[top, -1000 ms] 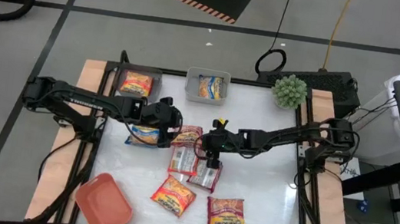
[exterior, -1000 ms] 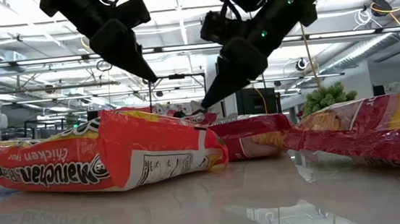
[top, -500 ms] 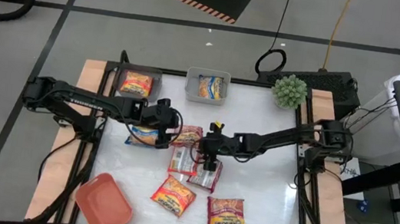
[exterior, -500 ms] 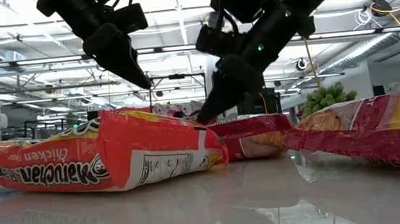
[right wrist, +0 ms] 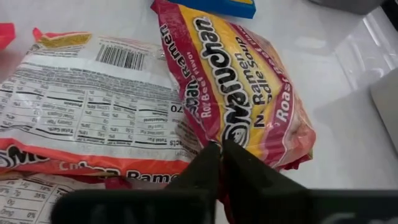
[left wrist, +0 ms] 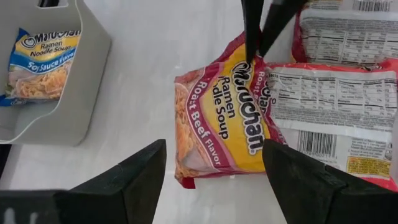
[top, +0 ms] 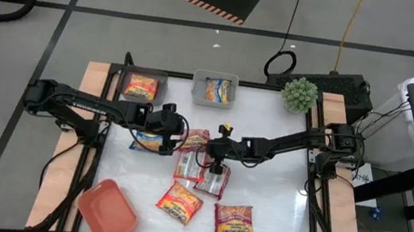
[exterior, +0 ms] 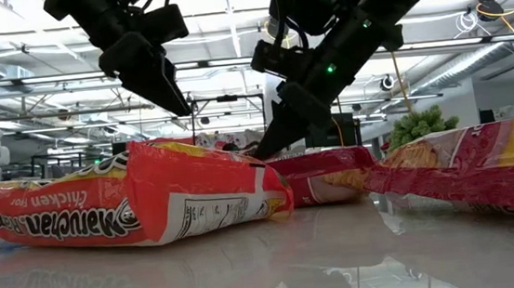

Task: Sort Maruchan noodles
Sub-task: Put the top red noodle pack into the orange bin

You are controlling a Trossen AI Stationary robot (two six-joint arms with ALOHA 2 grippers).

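Note:
A red-and-yellow Roast Beef noodle packet [right wrist: 249,93] [top: 195,138] lies flat near the table's middle. Its edge touches a packet lying label-down [right wrist: 93,93]. My right gripper [right wrist: 219,152] [top: 211,153] is shut at that packet's edge. My left gripper [left wrist: 214,186] [top: 176,134] hovers open just left of it, over a blue packet [top: 146,142]. More Maruchan noodles lie nearer the front [top: 180,201] [top: 234,220] [top: 213,181]. A grey bin [top: 127,73] holds a blue packet, and a clear bin [top: 197,91] holds an orange one. My right gripper has its fingertips together on the Roast Beef packet's edge beside the "M" of the brand name [right wrist: 231,138] [left wrist: 247,62]. The fingers slant down from above and from the table's right. They hide whether wrapper is pinched between them. The packet lies flat on the table.
A salmon-red bin [top: 106,212] lies at the front left corner. A green plant [top: 300,94] stands at the far right corner. In the low view an orange-red Chicken packet [exterior: 123,207] fills the foreground. White tabletop shows to the right of the packets [top: 277,189].
My right gripper has come down and a little toward the table's left, onto the Roast Beef packet's edge. My left gripper has drawn slightly toward the left edge and stays open. The packets lie where they were.

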